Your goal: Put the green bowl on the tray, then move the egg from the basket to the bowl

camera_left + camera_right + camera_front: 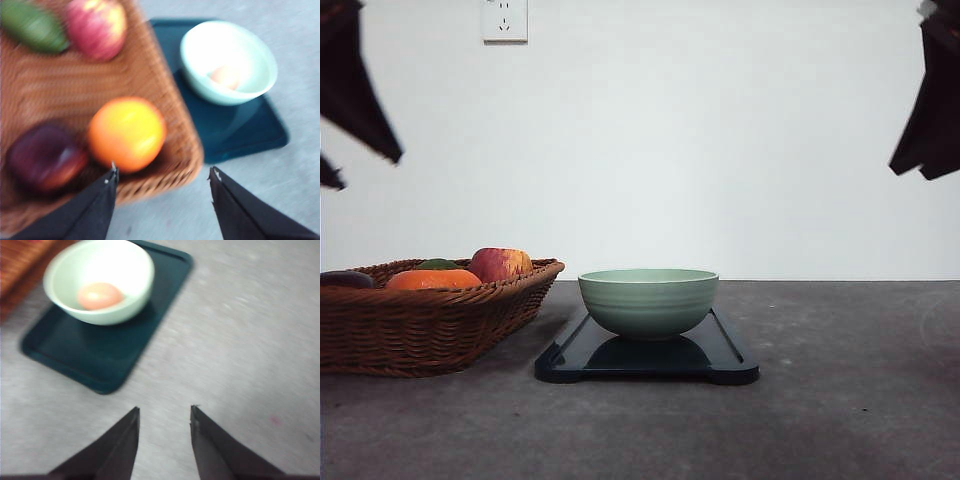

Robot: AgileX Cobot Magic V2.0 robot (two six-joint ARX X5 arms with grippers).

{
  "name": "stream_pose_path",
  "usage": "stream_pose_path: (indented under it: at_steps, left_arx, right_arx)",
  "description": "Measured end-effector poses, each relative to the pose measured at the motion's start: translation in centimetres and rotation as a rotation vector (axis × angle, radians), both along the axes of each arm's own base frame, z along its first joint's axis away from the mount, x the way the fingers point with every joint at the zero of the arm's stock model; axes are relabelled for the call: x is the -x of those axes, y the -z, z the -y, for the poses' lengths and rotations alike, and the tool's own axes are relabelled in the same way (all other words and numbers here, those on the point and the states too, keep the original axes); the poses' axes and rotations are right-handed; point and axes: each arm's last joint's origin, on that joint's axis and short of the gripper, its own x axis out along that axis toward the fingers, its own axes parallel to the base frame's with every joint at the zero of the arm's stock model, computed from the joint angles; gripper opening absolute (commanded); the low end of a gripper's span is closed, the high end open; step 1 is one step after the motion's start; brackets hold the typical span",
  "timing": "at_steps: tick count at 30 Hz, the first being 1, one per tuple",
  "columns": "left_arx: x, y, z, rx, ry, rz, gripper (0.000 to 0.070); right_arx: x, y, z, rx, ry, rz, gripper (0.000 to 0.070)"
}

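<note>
Both goals look met, with the pale tan egg [100, 296] lying in the sage-green ridged bowl [648, 301] on the flat black tray [730, 362] beside the brown wicker basket [430, 325], so little risk remains unless the left gripper [162, 175] or right gripper [164, 412], each with fingers apart and empty, dips and knocks the bowl.

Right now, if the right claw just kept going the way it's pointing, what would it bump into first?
Probably just the bare gray table: the right claw is open and aims beside the tray, though depth is hard to judge.
</note>
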Motion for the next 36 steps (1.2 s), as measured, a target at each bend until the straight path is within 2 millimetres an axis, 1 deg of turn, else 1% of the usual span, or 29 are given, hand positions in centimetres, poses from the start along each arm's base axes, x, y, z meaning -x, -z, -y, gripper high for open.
stream_pose_path:
  at_steps: [3, 10, 11, 12, 13, 14, 15, 36]
  left_arx:
    - [0.10, 0.31, -0.15, -0.002, -0.008, -0.013, 0.0350]
    - [0.10, 0.30, -0.14, 0.016, -0.023, -0.023, 0.0345]
    - [0.12, 0.33, -0.15, 0.015, -0.024, -0.027, 0.0283]
    - [0.13, 0.37, -0.16, 0.014, -0.024, -0.030, 0.0188]
    - [0.14, 0.37, -0.16, 0.013, -0.023, -0.030, 0.0029]
    - [0.14, 0.37, -0.16, 0.015, -0.024, -0.031, 0.0000]
    - [0.14, 0.36, -0.16, 0.018, -0.025, -0.031, 0.0000]
    - [0.18, 0.20, -0.17, 0.024, -0.024, -0.019, 0.0000]
  right_arx:
    - [0.01, -0.06, -0.09, -0.016, -0.027, 0.000, 0.0199]
    - [0.03, -0.06, -0.12, -0.022, -0.036, -0.003, 0.0199]
    - [0.03, -0.06, -0.12, -0.022, -0.036, -0.003, 0.0181]
    - [0.03, -0.05, -0.12, -0.022, -0.036, -0.003, 0.0138]
    - [0.03, -0.06, -0.12, -0.022, -0.036, -0.003, 0.0022]
    - [0.03, -0.06, -0.12, -0.022, -0.036, -0.003, 0.0008]
    - [0.03, -0.05, -0.12, -0.022, -0.036, -0.003, 0.0016]
    - [0.05, -0.09, -0.18, -0.036, -0.055, -0.006, 0.0016]
